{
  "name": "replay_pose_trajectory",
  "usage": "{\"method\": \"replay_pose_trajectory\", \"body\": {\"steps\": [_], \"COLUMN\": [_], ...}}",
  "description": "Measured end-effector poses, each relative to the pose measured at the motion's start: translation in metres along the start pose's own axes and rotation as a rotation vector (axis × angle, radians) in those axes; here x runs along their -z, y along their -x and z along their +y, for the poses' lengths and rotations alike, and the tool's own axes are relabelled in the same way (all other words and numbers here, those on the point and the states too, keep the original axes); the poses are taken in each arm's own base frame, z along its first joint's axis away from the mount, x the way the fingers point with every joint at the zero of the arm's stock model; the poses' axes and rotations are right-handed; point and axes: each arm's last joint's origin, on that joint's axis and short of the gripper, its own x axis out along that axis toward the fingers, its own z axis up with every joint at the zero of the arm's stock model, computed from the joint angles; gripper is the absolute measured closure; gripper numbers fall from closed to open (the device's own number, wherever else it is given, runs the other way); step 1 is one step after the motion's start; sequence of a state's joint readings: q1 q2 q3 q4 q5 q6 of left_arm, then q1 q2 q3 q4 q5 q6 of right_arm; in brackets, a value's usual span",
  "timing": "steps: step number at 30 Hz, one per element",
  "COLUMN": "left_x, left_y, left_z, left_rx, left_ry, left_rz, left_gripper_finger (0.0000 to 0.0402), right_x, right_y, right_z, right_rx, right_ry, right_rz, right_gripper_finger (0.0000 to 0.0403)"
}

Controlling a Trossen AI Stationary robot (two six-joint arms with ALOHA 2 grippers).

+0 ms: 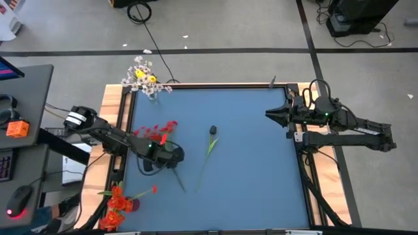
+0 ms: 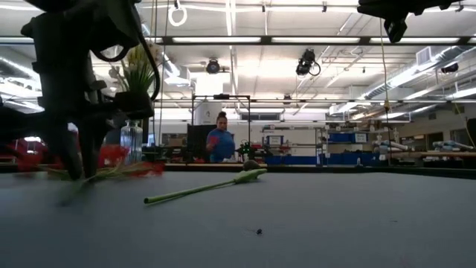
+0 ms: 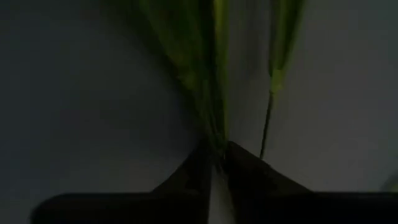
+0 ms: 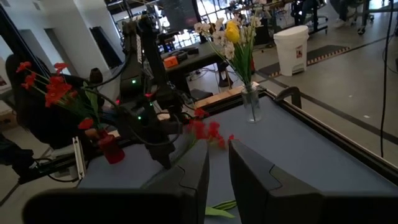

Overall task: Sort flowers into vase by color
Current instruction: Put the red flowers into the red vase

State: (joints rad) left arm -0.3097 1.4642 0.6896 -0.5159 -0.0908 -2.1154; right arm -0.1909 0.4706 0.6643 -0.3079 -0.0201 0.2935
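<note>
A red-blossomed flower (image 1: 159, 131) lies on the blue mat, its green stem running toward the near edge. My left gripper (image 1: 168, 156) stands over the middle of that stem, pointing steeply down with its fingertips at mat level (image 2: 80, 173), shut on the stem. A dark-budded flower (image 1: 212, 131) lies flat to the right of it, its stem (image 2: 201, 190) on the mat. My right gripper (image 1: 271, 114) hangs raised at the table's right edge, a narrow gap between its fingers (image 4: 219, 168) and nothing in it. My left gripper pinches the red flower's green stem (image 3: 217, 127) between its two fingers, about midway along its length. The fingers come from above, pointing steeply down, one on each side of the stem. Stem and blossoms (image 2: 111, 156) lie low on the mat.
A clear vase with white and yellow flowers (image 1: 145, 78) stands at the far left corner. A vase with red flowers (image 1: 117, 202) stands at the near left corner. The mat's right part is bare. A person (image 2: 220, 141) stands far behind the table.
</note>
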Motion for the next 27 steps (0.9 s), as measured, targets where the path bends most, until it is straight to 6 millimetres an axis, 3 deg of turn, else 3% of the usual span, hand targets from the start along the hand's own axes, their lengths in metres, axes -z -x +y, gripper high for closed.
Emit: {"method": "replay_pose_trajectory", "body": {"steps": [5,15,27], "left_x": [0.001,0.009,0.016], "left_y": [0.001,0.003,0.035], "left_z": [-0.002,-0.008,0.004], "left_rx": [0.010,0.095,0.205], "left_ry": [-0.064,-0.126,-0.183], "left_rz": [0.012,0.063,0.034], "left_gripper_finger": [0.0394,0.0396,0.0397], "right_x": [0.000,0.000,0.000], "right_y": [0.000,0.000,0.000], "right_z": [0.000,0.000,0.000], "right_rx": [0.000,0.000,0.000], "right_ry": [0.000,0.000,0.000], "right_rz": [0.000,0.000,0.000], "right_gripper_finger": [0.0330,0.0330,0.0330]}}
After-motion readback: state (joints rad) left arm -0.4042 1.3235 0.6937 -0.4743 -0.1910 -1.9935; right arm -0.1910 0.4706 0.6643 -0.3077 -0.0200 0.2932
